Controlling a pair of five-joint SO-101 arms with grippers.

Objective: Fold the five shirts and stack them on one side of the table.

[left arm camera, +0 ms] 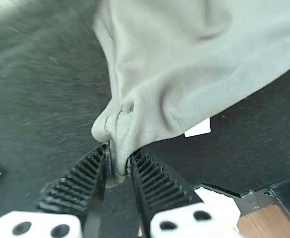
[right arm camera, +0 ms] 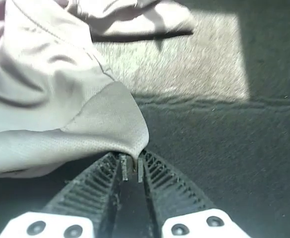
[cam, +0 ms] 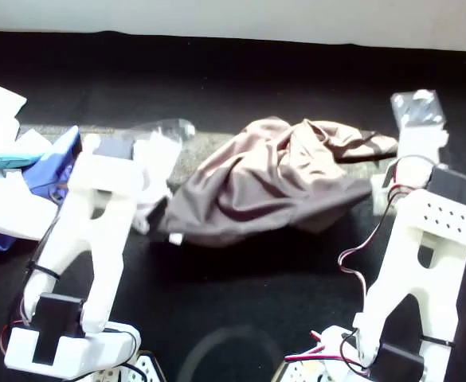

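Your left gripper (left arm camera: 119, 171) is clamped on a bunched hem of the taupe shirt (cam: 272, 179), on the side nearer the pile of other shirts (cam: 9, 183). Your right gripper (right arm camera: 130, 168) is pinched tight on a corner on the side away from that pile. The shirt lies crumpled on the dark table (cam: 240, 302), apart from the pile. This looks like the spreading step. Lift both holds evenly, draw them apart along a line leading away from the pile until the cloth goes taut, then lay it flat. Pull gently, because the right grip holds only a thin edge and could slip.
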